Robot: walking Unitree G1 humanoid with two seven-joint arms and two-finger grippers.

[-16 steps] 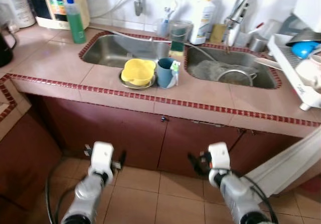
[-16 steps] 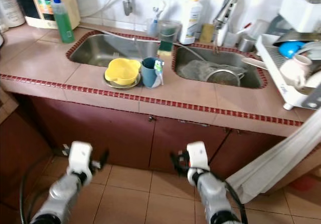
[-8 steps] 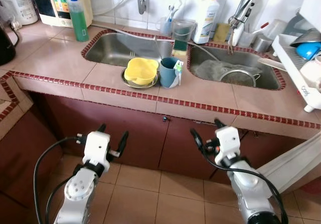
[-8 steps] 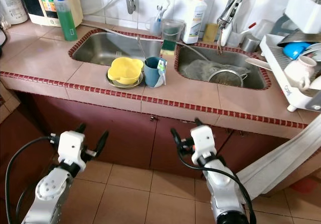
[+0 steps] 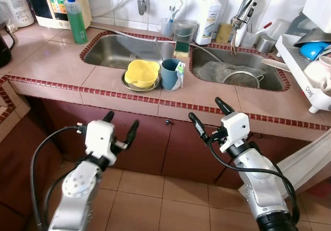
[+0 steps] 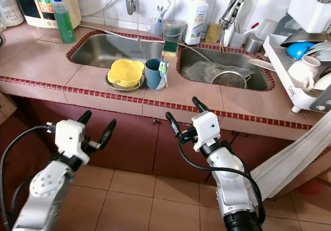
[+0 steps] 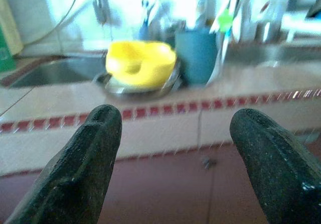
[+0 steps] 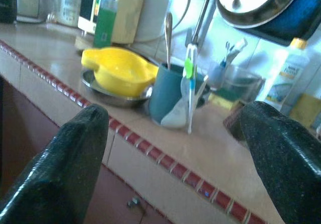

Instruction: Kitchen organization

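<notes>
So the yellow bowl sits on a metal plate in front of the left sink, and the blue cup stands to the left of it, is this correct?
Not quite. The blue cup stands to the right of the yellow bowl, not the left, as the left eye view shows. The rest holds: the bowl sits on a metal plate on the counter in front of the left sink.

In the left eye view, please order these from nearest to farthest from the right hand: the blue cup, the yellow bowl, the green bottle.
Measured from the right hand, at the counter edge:
1. Blue cup, on the counter between the two sinks.
2. Yellow bowl, just left of the cup.
3. Green bottle, at the far back left.
</notes>
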